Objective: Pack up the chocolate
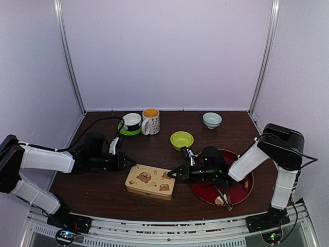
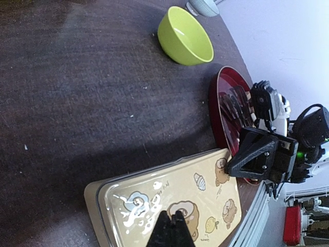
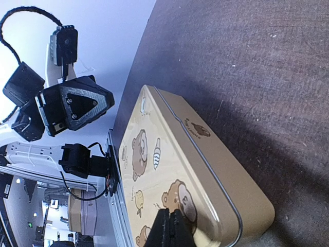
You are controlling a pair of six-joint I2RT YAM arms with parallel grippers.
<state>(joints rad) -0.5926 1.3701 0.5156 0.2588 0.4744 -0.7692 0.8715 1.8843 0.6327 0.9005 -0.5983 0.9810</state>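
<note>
A tan tin (image 1: 149, 181) with bear pictures lies closed at the table's front centre. My left gripper (image 1: 127, 161) is shut and empty at the tin's left end; in the left wrist view its fingertips (image 2: 172, 220) are over the lid (image 2: 169, 195). My right gripper (image 1: 172, 175) is shut and empty at the tin's right end, its tips (image 3: 172, 218) over the lid (image 3: 154, 164). A red plate (image 1: 241, 191) to the right holds metal tongs (image 1: 224, 196) and a few small tan chocolate pieces (image 1: 247, 182). The tin's inside is hidden.
A green bowl (image 1: 182, 139) stands behind the tin, also in the left wrist view (image 2: 185, 36). A patterned mug (image 1: 151, 121), a cup on a green saucer (image 1: 132, 122) and a pale blue bowl (image 1: 212, 120) stand along the back. The right arm reaches over the red plate.
</note>
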